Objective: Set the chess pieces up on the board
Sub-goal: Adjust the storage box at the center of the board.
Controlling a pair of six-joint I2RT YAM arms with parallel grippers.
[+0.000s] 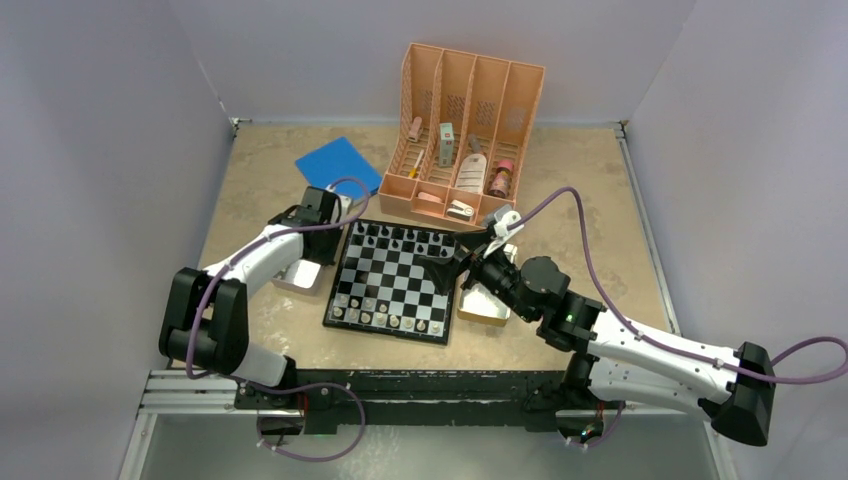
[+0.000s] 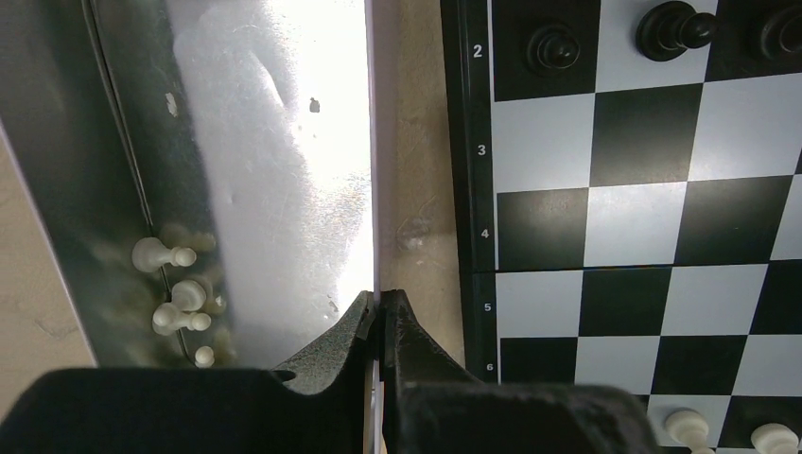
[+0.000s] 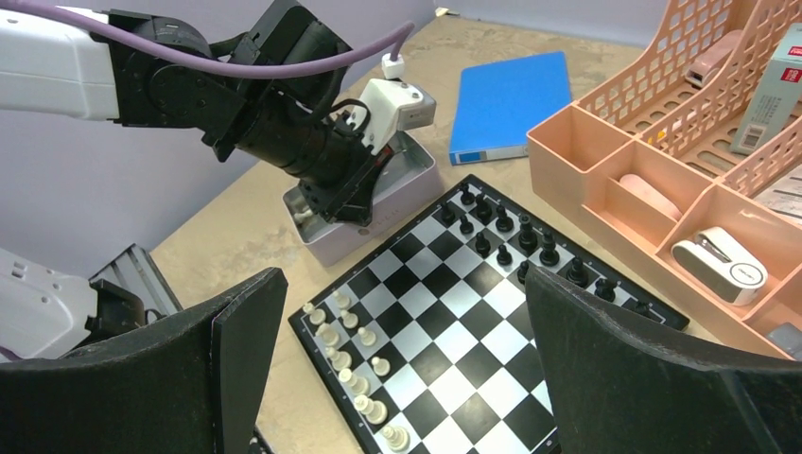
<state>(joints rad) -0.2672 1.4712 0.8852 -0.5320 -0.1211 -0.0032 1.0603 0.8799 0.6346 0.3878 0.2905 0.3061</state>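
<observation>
Left of board [image 1: 398, 276]: left pincer [image 2: 380, 301] closed at tray [image 2: 284, 142] rim | right pincer [image 3: 405, 279] gaping | organizer [image 1: 480, 80] behind

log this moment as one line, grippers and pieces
left gripper: shut at tray rim | right gripper: open above board | tray: a few white pieces inside

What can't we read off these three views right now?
- Right shiny metal tray: contents covered by the right arm, top view; outside both wrist views.
- Left shiny metal tray: floor washed out by glare, left wrist view; pale pawns blur with their reflections, count unclear.
- Left gripper: shut at that tray's rim; how firmly it pinches it is unreadable.
- Tiny black chess pieces on the glossy checked board: types too small, top view.
</observation>
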